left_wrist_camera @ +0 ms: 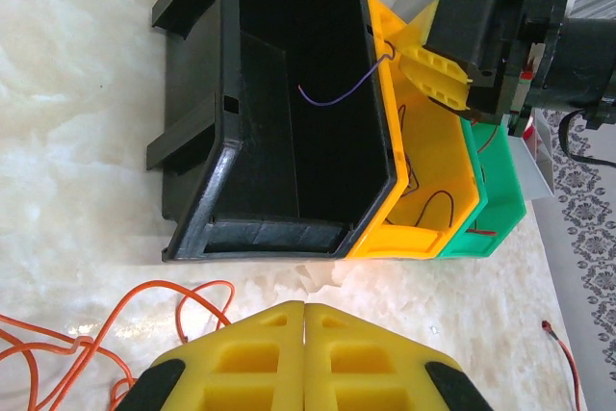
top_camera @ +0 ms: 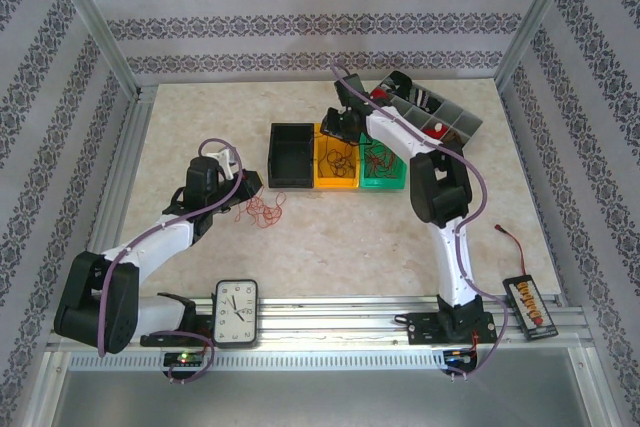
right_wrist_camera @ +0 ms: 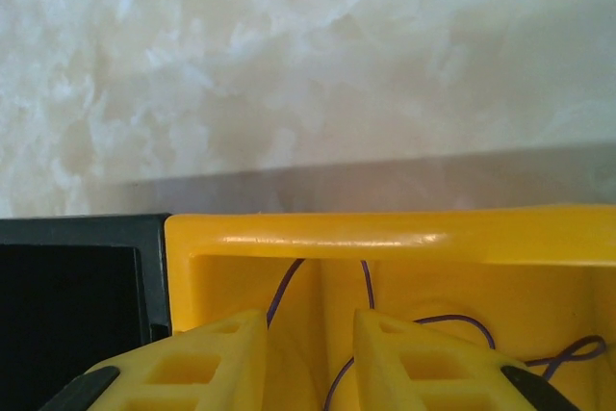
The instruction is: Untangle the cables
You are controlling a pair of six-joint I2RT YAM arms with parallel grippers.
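A loose bunch of orange cable lies on the table just right of my left gripper. In the left wrist view my left gripper has its yellow fingers pressed shut with nothing visible between them, and orange cable loops lie at its left. My right gripper hangs over the yellow bin. It stands open, and thin dark blue wire runs in the gap inside the yellow bin. Another dark blue wire arcs over the black bin.
The black bin, the yellow bin and a green bin stand side by side mid-table; dark wires and red wires lie in the last two. A grey compartment tray stands behind. A clock and a small board sit near the front rail.
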